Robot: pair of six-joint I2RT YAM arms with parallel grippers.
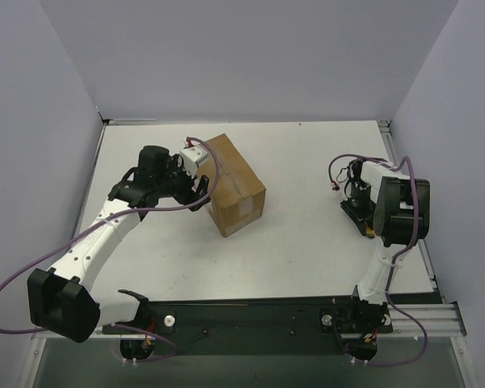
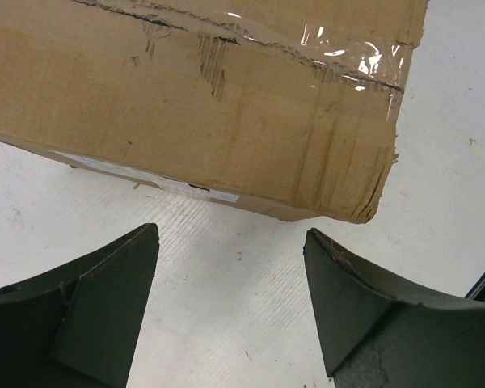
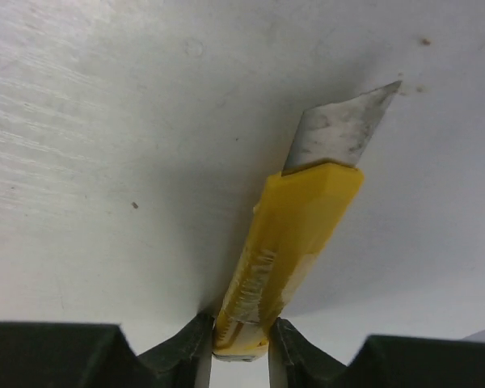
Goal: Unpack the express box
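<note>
- Risk, grip: the right gripper [image 3: 241, 343] pinches only the rear end of the yellow plastic utility knife [image 3: 295, 242]. The hold looks shallow, so the knife may pivot or slip between the pads once it meets cardboard.
- Risk, blade: the grey steel blade [image 3: 343, 129] stands extended well ahead of the fingers, over the white table [image 3: 105, 121]. A low carry could scrape or snag it.
- Risk, box: the brown rectangular cardboard express box [image 1: 236, 187] is gripped by nothing. A cutting push could slide it, and a deep cut could reach the contents.
- Right gripper: jaws pressed against the knife handle from both sides.
- Left gripper [image 2: 230, 236]: fingers spread wide, holding and touching nothing.
- Express box: a lower corner lies just ahead of the left fingertips, with crinkled clear tape [image 2: 347, 61] on the face beyond. It sits well apart from the right gripper, off to its left.
</note>
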